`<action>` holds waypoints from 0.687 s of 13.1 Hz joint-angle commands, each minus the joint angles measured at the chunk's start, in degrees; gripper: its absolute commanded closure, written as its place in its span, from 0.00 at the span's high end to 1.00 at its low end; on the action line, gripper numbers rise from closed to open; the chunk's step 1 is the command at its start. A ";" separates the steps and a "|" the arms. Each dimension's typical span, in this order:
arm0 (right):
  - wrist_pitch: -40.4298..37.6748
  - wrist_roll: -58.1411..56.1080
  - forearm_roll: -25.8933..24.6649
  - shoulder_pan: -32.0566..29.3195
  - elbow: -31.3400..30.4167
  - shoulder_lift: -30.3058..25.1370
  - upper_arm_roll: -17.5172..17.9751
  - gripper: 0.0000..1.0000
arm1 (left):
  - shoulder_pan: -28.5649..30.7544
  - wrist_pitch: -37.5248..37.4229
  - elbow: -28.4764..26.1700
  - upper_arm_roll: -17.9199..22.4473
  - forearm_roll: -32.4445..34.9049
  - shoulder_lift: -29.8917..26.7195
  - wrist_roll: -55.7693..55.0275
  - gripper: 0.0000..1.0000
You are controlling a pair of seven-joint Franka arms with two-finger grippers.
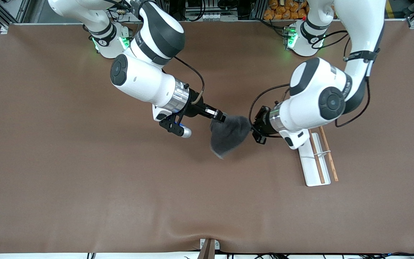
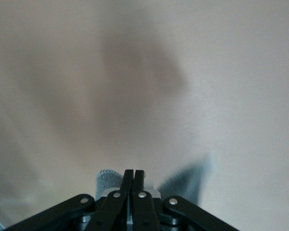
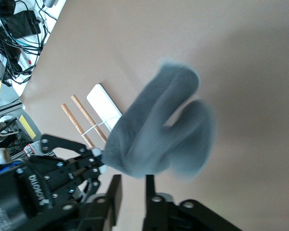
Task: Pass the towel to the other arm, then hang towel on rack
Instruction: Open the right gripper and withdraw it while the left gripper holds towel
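Observation:
The dark-grey towel (image 1: 228,136) hangs bunched in the air over the middle of the table, between the two grippers. My left gripper (image 1: 253,126) is shut on one end of it; in the left wrist view its jaws (image 2: 134,171) are pressed together with the towel (image 2: 108,177) showing on both sides. My right gripper (image 1: 222,117) is at the towel's other end. In the right wrist view its jaws (image 3: 133,177) stand open, with the blurred towel (image 3: 159,130) just past the tips. The white rack (image 1: 314,169) with two wooden rods lies toward the left arm's end, partly under that arm's wrist.
A brown mat (image 1: 84,180) covers the table. A small bracket (image 1: 208,246) sits at the table edge nearest the front camera. Cables and equipment (image 3: 14,29) lie off the table by the robots' bases. In the right wrist view the rack (image 3: 98,98) shows beside the left gripper.

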 commanded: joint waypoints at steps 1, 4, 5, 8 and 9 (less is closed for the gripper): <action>-0.09 -1.90 0.45 -0.19 1.60 0.43 -0.63 1.00 | 0.37 -2.64 0.39 -0.04 5.63 -1.80 5.15 0.00; -0.70 -3.40 0.19 -2.82 1.17 -0.89 -0.98 1.00 | 2.03 -4.13 0.31 -0.04 8.73 -3.29 12.87 0.00; -0.88 -3.58 -0.86 -4.49 1.08 -1.15 -0.90 1.00 | 2.39 -5.44 0.31 -0.04 10.04 -3.73 16.99 0.00; -6.83 -10.66 -5.33 -9.58 0.99 -2.38 -0.98 1.00 | 4.76 -7.13 0.31 -0.13 11.29 -5.14 30.44 0.00; -10.69 -14.53 -8.83 -11.77 0.99 -2.74 -0.98 1.00 | 5.11 -7.82 0.31 -0.04 11.29 -5.93 34.92 0.00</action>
